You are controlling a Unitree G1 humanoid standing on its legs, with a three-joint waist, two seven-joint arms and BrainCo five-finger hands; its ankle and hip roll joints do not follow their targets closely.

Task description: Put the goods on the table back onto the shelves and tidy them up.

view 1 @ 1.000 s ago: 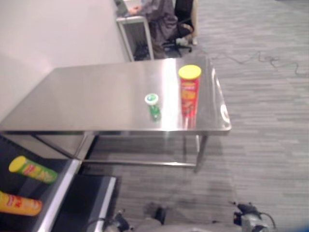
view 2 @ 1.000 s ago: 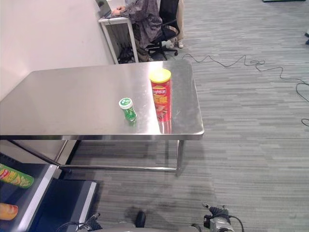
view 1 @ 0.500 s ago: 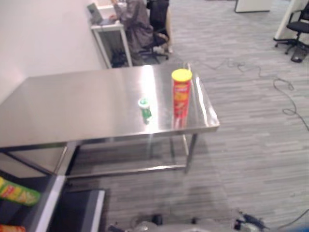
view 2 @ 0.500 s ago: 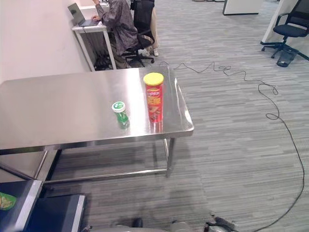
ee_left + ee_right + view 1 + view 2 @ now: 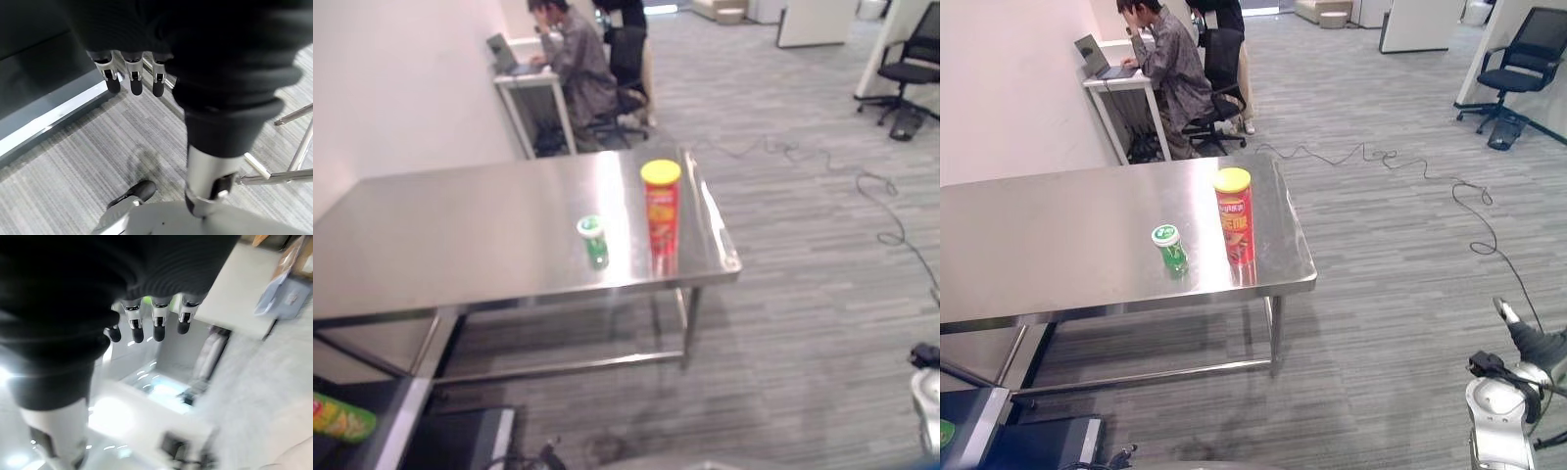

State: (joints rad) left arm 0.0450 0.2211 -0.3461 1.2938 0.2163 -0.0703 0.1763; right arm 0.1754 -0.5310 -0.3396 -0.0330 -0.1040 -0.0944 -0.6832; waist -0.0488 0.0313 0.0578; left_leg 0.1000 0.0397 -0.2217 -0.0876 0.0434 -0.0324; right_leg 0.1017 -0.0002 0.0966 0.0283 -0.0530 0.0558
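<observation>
Goods not yet in hand: left hand (image 5: 132,78) is seen hanging empty & right hand (image 5: 146,325) raised, also empty, fingers loosely extended, well apart from the steel worktop (image 5: 1048,245). Red crisp tube (image 5: 1235,215) w/ yellow lid and small green jar (image 5: 1171,247) are left upright near the worktop's right end, awaiting pickup. Green crisp tube (image 5: 337,418) is glimpsed lying on the shelf (image 5: 406,421) at lower left. A person (image 5: 1170,69) is seated at a desk beyond.

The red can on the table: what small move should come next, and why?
Probably step up to the table and bring the right hand toward the red can. It stands upright beside the green bottle, untouched, and the right hand is swinging up while the left hand hangs, both with open fingers, holding nothing.
</observation>
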